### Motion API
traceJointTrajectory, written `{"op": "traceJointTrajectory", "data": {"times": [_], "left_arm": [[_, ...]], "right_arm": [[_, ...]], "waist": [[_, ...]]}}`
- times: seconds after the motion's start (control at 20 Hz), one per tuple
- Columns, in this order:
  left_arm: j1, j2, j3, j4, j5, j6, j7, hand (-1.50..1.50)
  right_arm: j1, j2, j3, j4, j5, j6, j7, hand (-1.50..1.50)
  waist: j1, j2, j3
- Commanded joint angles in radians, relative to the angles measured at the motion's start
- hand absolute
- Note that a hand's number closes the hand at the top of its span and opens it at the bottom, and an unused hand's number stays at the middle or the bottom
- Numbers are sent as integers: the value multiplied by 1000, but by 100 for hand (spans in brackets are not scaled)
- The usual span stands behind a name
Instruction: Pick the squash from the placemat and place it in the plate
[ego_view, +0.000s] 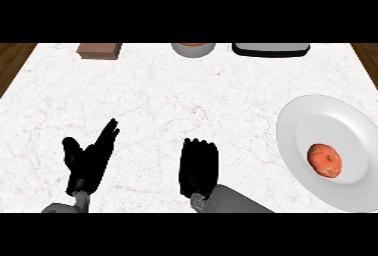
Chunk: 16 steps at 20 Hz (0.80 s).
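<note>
Resting on plate (310, 117), squash (325, 160); left hand (88, 159) fingers spread; right hand (199, 167) fingers straight, empty.

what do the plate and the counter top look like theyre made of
The plate looks like glazed ceramic or porcelain: plain white, smooth, with soft shading toward its rim. It could also be plastic. The counter top looks like polished marble or similar stone: off-white with fine reddish-brown veins, and a wood-coloured surface showing past its far corners.

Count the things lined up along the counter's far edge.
3: a brown block at the left, a grey bowl in the middle, a dark tray at the right. All are cut off.
</note>
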<state>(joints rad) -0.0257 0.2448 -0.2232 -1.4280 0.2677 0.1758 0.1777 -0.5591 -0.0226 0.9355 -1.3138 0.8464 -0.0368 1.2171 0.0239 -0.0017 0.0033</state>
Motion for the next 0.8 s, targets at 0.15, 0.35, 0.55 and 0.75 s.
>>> {"op": "traceJointTrajectory", "data": {"times": [0.15,0.35,0.55,0.75], "left_arm": [[-7,-30,-1,62,-26,12,2,0],[-2,-36,10,52,-7,-18,2,0],[39,-18,22,17,-26,18,-2,0],[52,-31,14,7,-26,20,-3,0]], "right_arm": [[-64,21,17,34,5,43,189,150],[89,22,174,-75,73,-69,139,150],[376,-95,382,-364,136,-112,-56,150],[385,-198,376,-535,346,-283,-114,150]], "waist": [[-15,2,-4],[-23,0,-4],[-59,-10,-3],[-62,-11,-2]]}}
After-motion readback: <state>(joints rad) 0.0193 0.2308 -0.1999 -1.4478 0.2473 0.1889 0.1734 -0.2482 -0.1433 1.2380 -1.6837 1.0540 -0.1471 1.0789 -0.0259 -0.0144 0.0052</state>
